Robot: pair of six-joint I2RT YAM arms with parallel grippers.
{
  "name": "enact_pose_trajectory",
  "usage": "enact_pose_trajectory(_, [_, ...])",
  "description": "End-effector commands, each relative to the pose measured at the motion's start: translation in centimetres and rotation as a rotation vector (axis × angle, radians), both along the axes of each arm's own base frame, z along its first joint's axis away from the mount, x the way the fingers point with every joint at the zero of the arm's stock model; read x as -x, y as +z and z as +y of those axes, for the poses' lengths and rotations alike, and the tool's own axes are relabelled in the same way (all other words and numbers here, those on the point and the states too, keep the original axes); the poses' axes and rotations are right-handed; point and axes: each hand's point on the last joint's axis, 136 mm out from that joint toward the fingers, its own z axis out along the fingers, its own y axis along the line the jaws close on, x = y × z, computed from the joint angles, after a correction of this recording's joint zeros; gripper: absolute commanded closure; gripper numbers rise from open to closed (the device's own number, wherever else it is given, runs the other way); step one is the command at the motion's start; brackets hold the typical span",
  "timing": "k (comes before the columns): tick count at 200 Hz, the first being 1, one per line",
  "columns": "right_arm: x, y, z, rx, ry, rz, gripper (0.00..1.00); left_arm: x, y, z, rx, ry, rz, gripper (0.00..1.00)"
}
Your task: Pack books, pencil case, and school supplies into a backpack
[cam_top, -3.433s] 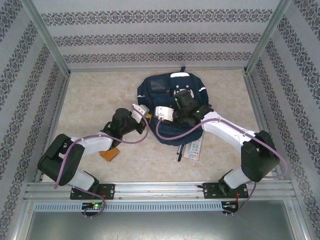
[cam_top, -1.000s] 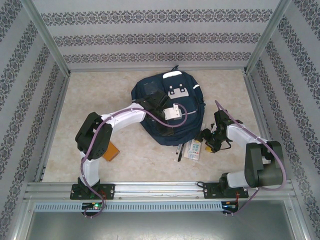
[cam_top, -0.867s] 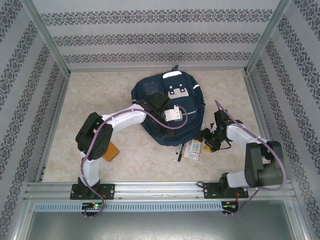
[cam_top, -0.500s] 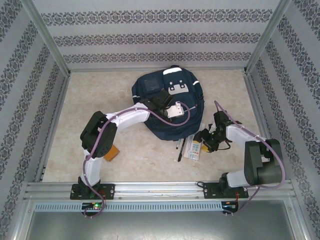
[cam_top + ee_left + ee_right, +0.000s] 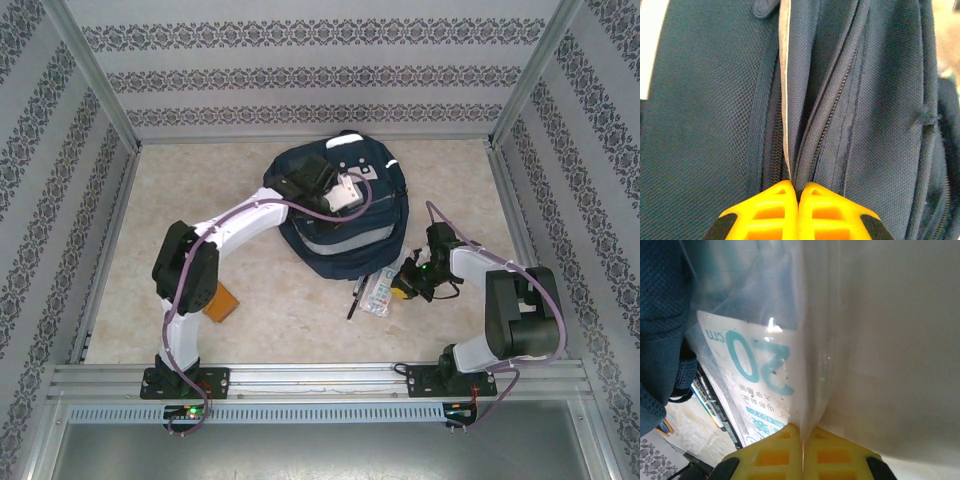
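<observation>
The navy backpack [image 5: 335,235] lies mid-table, its front panel pulled up. My left gripper [image 5: 352,196] is over its upper half. In the left wrist view its yellow fingers [image 5: 775,210] are shut on a fold of backpack [image 5: 705,100] fabric beside the zipper. The clear plastic packet [image 5: 382,293] lies at the backpack's right lower corner. My right gripper [image 5: 402,282] is shut on the edge of the packet, whose blue "20" shows close up. Black pens [image 5: 354,298] lie just left of the packet; the pens [image 5: 715,410] sit under its edge. An orange booklet [image 5: 220,304] lies by the left arm.
Metal frame rails [image 5: 320,378] run along the near edge, and patterned walls [image 5: 320,80] enclose the beige table [image 5: 200,190] on three sides. Purple cables trail along both arms. The backpack [image 5: 660,315] fabric hangs close to the left of the right fingers.
Both grippers have shut, the left on the backpack's fabric and the right on the clear plastic packet. The left arm has pulled the backpack's front toward the far side, baring a grey band.
</observation>
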Motion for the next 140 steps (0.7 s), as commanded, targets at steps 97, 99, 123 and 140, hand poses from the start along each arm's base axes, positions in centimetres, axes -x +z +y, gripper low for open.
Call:
enact_pose_trajectory(97, [-1.4,6.6,-5.3,0.258,-0.291,-0.219,1.00,-2.7,10.1,1.5,0.435,0.171,0.095,1.00])
enact_pose_trajectory(99, [-1.4,6.8,-5.4,0.259,-0.294,-0.223,1.00,-2.6,10.0,1.5,0.434,0.171,0.098,1.00])
enact_pose_trajectory(123, [-2.1,10.1,-5.0,0.221,-0.306,-0.312,1.00,-2.4,10.0,1.1,0.450,0.159,0.121,1.00])
enact_pose_trajectory(140, [-3.2,12.6,-3.0,0.108,-0.261,-0.375,1.00,-2.5,10.1,1.1,0.453,0.164,0.121,1.00])
